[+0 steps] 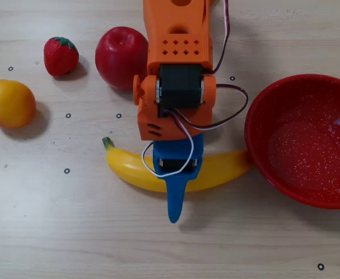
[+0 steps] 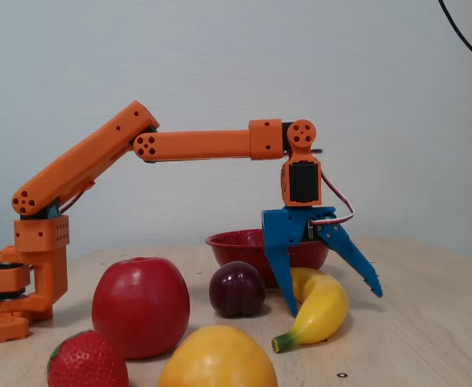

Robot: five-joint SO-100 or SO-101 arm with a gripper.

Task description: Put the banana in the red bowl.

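The long, curved, glossy yellow plastic banana [image 1: 216, 170] with its small green stem tip lies flat on the pale wood-grain table [image 1: 71, 232], its blunt end touching or very nearly touching the outer wall of the large round red bowl [image 1: 262, 125] with white speckles inside, which sits empty at the right of the overhead view. The orange arm's blue two-finger gripper [image 2: 332, 300] hangs straight down over the middle of the banana with its jaws spread wide, one finger planted on the near side of the fruit in the fixed view and the other angled out past it, so it straddles the fruit without yet pinching it (nothing is held). That centred placement looks chosen so the banana would balance when lifted. The bowl being so close, the carry should be short, though its rim has to be cleared. A glossy red apple [image 1: 121, 57], a red strawberry [image 1: 60, 56] and a round orange-yellow fruit [image 1: 8, 103] sit well apart from the grasp; a dark plum [image 2: 237, 289] shows only in the fixed view.
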